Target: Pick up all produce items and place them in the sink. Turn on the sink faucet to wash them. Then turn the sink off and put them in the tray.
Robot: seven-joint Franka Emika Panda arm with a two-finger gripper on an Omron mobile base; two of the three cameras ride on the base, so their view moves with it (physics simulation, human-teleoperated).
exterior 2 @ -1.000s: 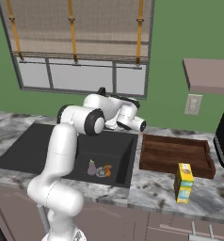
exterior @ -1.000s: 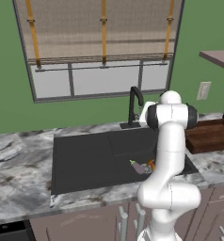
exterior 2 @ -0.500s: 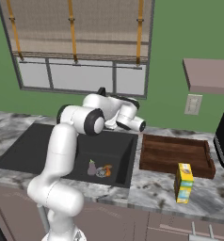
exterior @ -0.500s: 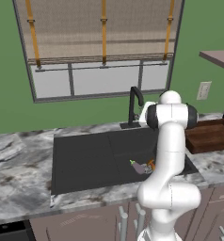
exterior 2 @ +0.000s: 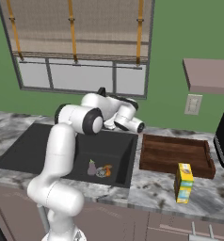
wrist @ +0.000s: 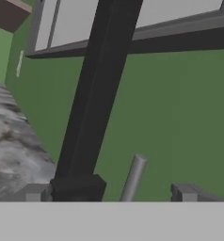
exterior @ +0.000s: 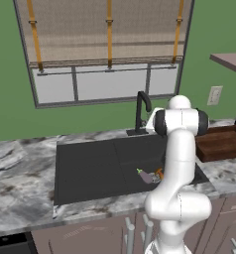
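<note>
The sink is matte black, and so is the faucet. In the basin lie 2 produce pieces, 1 dull purple with a green tip and 1 orange. The tray is dark brown wood. The counter is grey-white marble, veined. The wall is green. At 4 o'clock from the tray stands a yellow carton.

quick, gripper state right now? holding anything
gripper: open, holding nothing, its tips either side of the faucet base.
</note>
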